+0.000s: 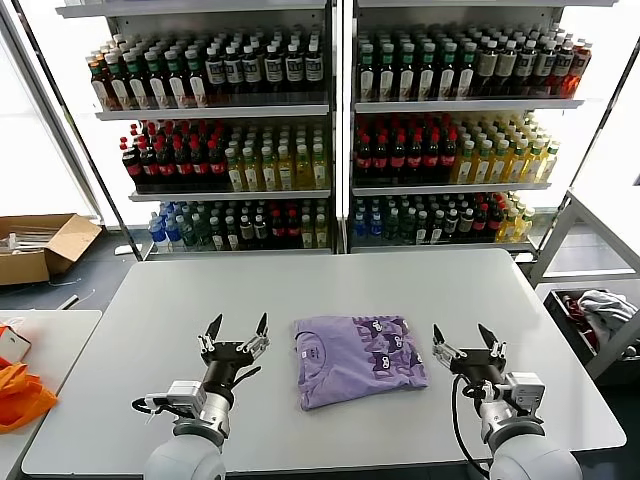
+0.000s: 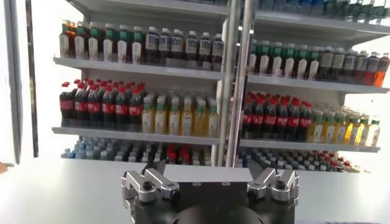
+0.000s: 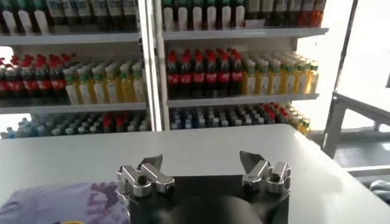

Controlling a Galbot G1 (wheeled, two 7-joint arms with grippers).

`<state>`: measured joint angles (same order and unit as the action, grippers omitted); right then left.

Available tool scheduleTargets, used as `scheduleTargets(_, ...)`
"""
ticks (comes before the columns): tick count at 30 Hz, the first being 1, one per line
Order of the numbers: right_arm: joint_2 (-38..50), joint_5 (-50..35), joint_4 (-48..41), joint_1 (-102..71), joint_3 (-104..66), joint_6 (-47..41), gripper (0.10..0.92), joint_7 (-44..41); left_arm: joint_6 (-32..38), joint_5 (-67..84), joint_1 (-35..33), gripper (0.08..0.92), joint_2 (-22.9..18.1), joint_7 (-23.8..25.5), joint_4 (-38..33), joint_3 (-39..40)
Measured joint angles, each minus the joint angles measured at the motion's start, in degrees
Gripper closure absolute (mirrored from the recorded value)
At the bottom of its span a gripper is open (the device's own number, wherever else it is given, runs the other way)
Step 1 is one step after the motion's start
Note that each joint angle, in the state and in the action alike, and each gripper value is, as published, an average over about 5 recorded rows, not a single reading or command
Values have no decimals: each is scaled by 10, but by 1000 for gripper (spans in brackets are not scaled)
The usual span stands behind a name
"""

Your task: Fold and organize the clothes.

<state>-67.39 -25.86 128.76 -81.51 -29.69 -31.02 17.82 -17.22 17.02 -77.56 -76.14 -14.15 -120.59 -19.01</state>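
A lavender T-shirt (image 1: 358, 358) lies folded into a compact rectangle on the white table (image 1: 330, 285), dark purple printed figures and the neck label facing up. My left gripper (image 1: 237, 326) hovers open just left of it, holding nothing. On the shirt's other side my right gripper (image 1: 465, 334) is open and empty too. In the right wrist view the shirt's edge (image 3: 67, 204) shows beside the open gripper (image 3: 201, 161). The left wrist view shows its open gripper (image 2: 207, 167) over bare table, with no clothes in sight.
Shelves of drink bottles (image 1: 330, 130) fill the background behind the table. A cardboard box (image 1: 40, 245) sits on the floor at far left, an orange item (image 1: 20, 395) on a side table, and a bin with cloth (image 1: 600, 320) stands at right.
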Motion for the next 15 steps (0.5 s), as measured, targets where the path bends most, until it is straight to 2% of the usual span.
scheduleTargets(7, -9, 56, -15, -28, -44, 20, 203, -9, 15, -18, -1, 177, -1, 4, -1, -1)
scheduleTargets(15, -28, 78, -8, -47, -71, 31, 203, -9, 28, -21, 3, 177, 5, 7, 2, -5)
